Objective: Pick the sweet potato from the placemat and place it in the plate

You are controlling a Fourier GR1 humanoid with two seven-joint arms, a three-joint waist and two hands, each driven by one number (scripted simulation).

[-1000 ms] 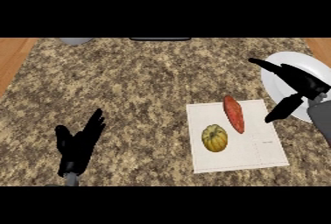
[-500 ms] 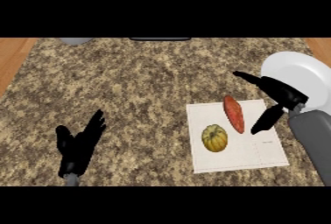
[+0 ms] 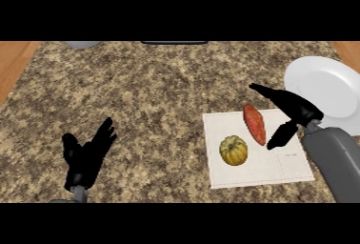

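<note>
So the sweet potato (image 3: 255, 124) sits on the placemat (image 3: 259, 164) near the table's right edge, long axis running front-to-back. Right hand (image 3: 294, 114) is just beside it, fingers spread, holding nothing. Way closer than the left hand (image 3: 85, 157).

Sweet potato (image 3: 255, 124): reddish-orange, long, tapered, lying flat on white placemat (image 3: 257, 164), just left of right hand (image 3: 295, 110), between its fingers and thumb, untouched

Plate (image 3: 327, 86): white, round, behind and right of that hand
</note>
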